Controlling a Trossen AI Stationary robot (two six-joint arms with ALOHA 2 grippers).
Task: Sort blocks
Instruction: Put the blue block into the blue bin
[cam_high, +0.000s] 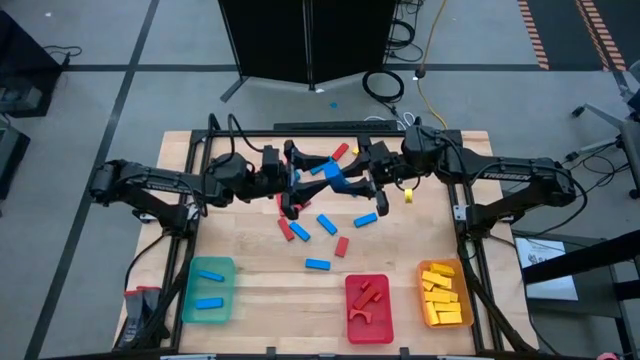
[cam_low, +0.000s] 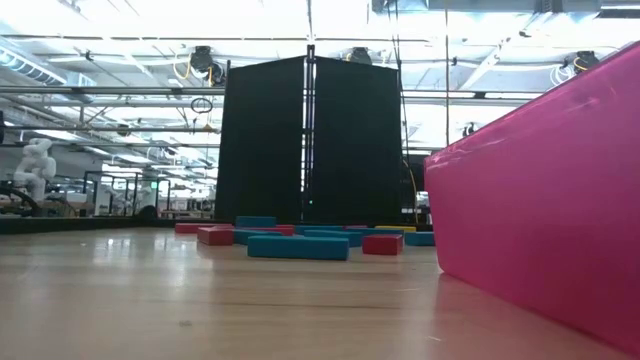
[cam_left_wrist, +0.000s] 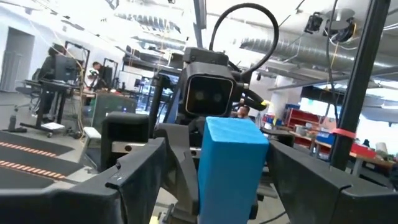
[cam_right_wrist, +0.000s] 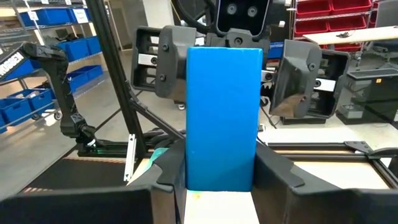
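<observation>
The right tool (cam_high: 352, 186) pinches a blue block (cam_high: 333, 179) in mid-air above the far worktop (cam_high: 260, 280), offering it to the left tool (cam_high: 296, 190), whose fingers gape around it. I'd say left should clamp squarely before right releases, then carry it to the green tray (cam_high: 209, 290).

A big pink tray wall (cam_low: 545, 230) fills the right side of the frame. In the middle, on the wooden table (cam_low: 200, 310), lie flat blue blocks (cam_low: 297, 247) and red blocks (cam_low: 215, 236). Behind them, in the centre, stands a black panel (cam_low: 310, 140). Bright ceiling lights run across the top.
</observation>
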